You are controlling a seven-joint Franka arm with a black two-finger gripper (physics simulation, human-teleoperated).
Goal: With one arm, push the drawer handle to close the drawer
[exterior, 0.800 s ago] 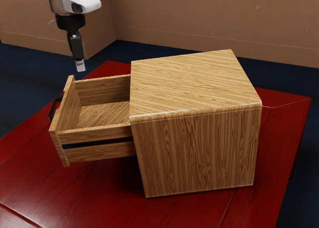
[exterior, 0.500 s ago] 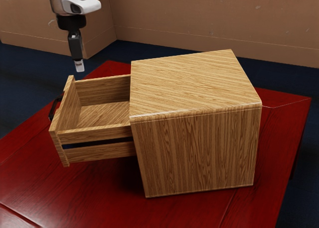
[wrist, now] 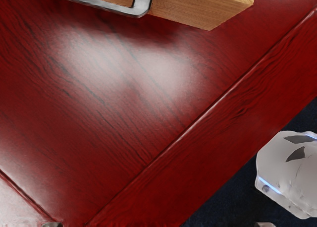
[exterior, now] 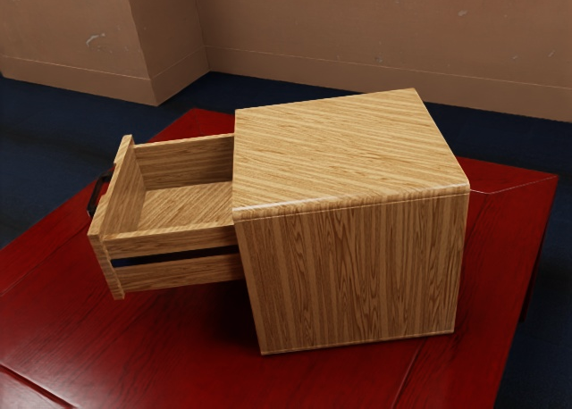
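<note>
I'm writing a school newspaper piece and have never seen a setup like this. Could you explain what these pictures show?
The machine is one jointed robot arm with a two-finger gripper, in a computer simulation. One picture is from a camera at the arm's side: a wooden cabinet stands on a red table, its drawer pulled out, with a dark handle on the front. The other is from a camera on the arm's hand; the white shape there may be the arm's base. The gripper is open and holds nothing. The job is to push the drawer closed.
</note>
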